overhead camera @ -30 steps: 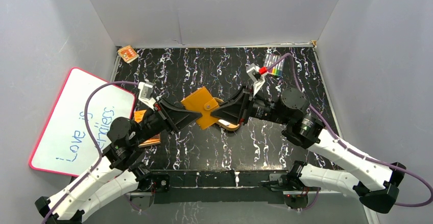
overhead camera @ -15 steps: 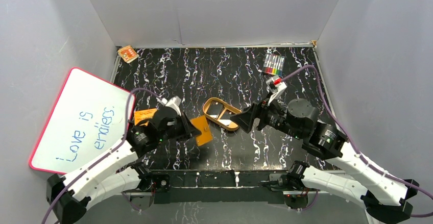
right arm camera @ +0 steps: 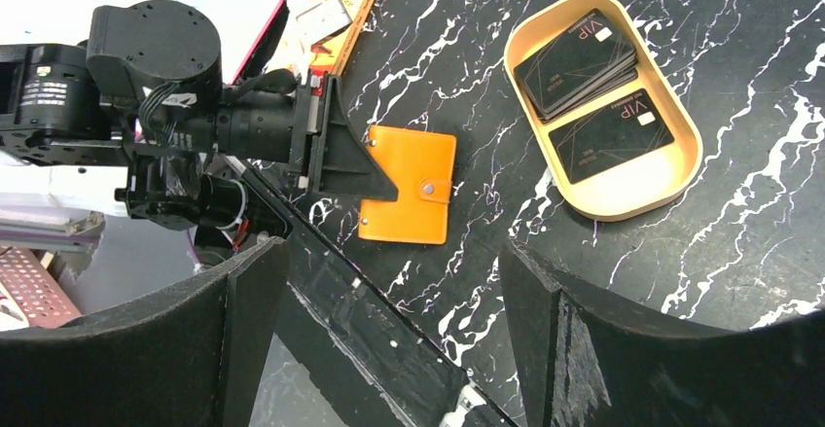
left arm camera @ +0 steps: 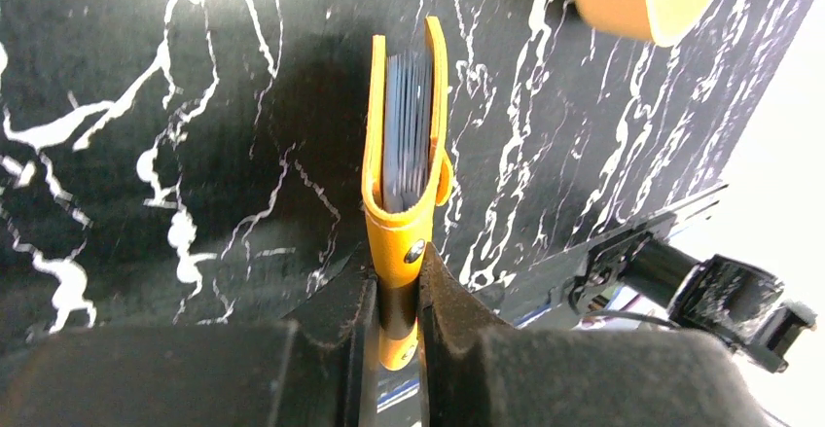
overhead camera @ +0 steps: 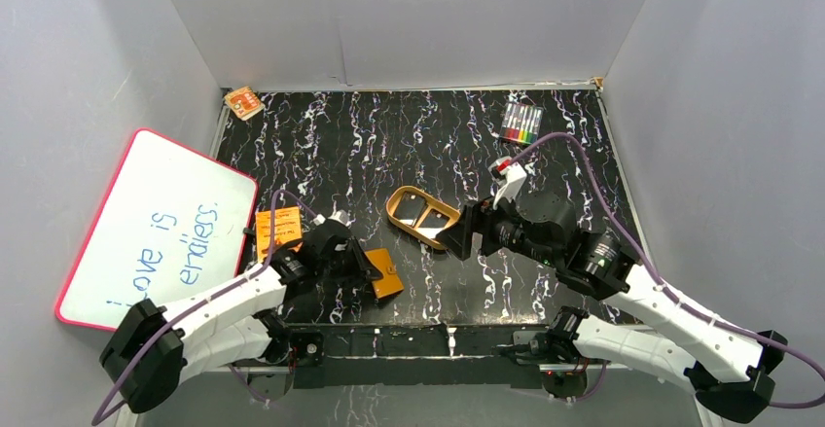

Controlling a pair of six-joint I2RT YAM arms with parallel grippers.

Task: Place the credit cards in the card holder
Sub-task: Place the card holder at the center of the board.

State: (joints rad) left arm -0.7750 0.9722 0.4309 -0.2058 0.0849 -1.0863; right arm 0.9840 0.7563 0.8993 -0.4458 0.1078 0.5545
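Marbled black table [overhead camera: 409, 135]: left jaws clamp the card holder [left arm camera: 394, 237] edge-on, sleeves [left arm camera: 407, 116] plainly visible; right jaws gape.

1. The flat marble-look tabletop [overhead camera: 389, 145] is black with white veins.
2. The small orange leather card holder [right arm camera: 409, 196] has a silver snap and pale blue-grey inner sleeves [left arm camera: 407, 125].
3. The thin black rectangular credit cards [right arm camera: 608, 135] bear white "VIP" lettering.
4. The oval tray [right arm camera: 584, 211] is plain tan.
5. The rectangular whiteboard [overhead camera: 126, 213] has a pink-red border and blue writing.
6. The small marker pack [overhead camera: 521, 123] is multicoloured.
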